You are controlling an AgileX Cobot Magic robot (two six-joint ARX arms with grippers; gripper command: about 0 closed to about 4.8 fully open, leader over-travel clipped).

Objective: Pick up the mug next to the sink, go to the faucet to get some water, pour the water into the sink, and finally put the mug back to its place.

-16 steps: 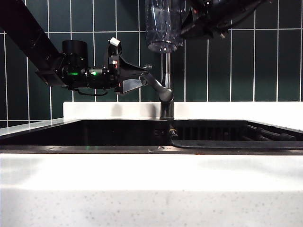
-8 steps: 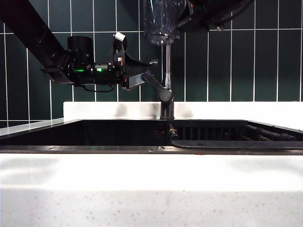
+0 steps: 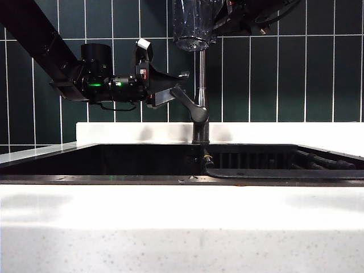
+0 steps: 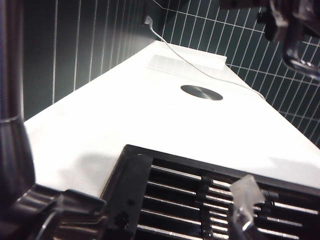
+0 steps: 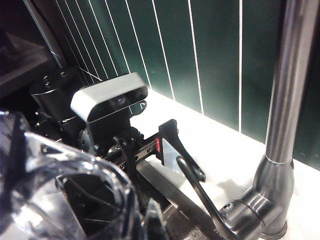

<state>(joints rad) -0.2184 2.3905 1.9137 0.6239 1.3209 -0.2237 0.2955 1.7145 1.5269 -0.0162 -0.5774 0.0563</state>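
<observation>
Ext. view: mug [image 3: 194, 25] is seen high at the top edge, upright, base in front of the faucet [image 3: 199, 96] pipe, upper part cut off by the frame. It is held by the right gripper [image 3: 219, 23], which comes in from the upper right; jaws are pinched on the glass wall, though the contact itself is mostly hidden by dark arm parts. In the right wrist view the clear faceted rim of the mug [image 5: 75, 200] is seen close to the lens, w/ the faucet [image 5: 280, 130] pipe and its lever beyond it.

Left gripper [image 3: 173, 85] is held level, to the left of the faucet at lever height. Jaws are spread wide, one finger above and one below the tip of the flat lever handle; whether the lever is touched can't be told. Green light is noted on the wrist body. In the left wrist view one clear fingertip [image 4: 245, 197] is seen over the slotted rack, the faucet [image 4: 12, 125] base close alongside; nothing is gripped.

Sink [image 3: 114, 162] lies below: black basin, dark rim, set in the white speckled tabletop [image 3: 182, 227]. Slotted rack [image 3: 273, 159] is seen at the right half of the basin. Dark green tiled wall [image 3: 318, 74] stands behind. In the left wrist view a round metal disc [image 4: 201, 92] and a thin white cable [image 4: 190, 62] are noted on the tabletop past the sink.
</observation>
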